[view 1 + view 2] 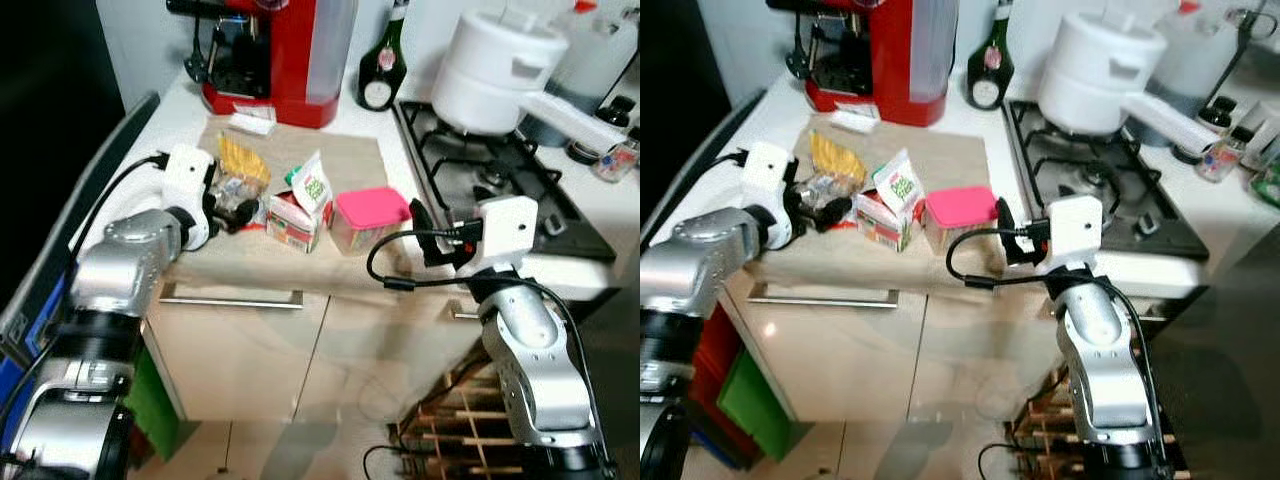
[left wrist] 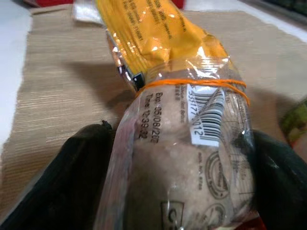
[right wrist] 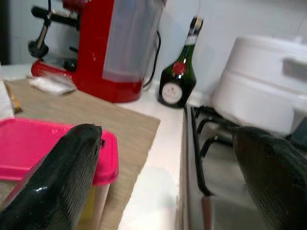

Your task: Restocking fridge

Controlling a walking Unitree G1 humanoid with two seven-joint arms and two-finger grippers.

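Left hand [image 2: 177, 191] around clear yellow-topped bag [image 2: 182, 120] on mat [image 1: 340, 160].

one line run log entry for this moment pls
task: restock fridge | left hand: fingers around bagged food pack on mat | right hand: open, beside pink-lid container

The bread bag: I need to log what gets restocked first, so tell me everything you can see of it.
The bread bag is a clear plastic pack, yellow-printed at its far end, with a pale loaf inside. An orange rubber band cinches it, and a white barcode label and a printed expiry date show on the film. It lies on the beige mat by the left counter edge, beside a carton. The left hand has a finger on either side of it.
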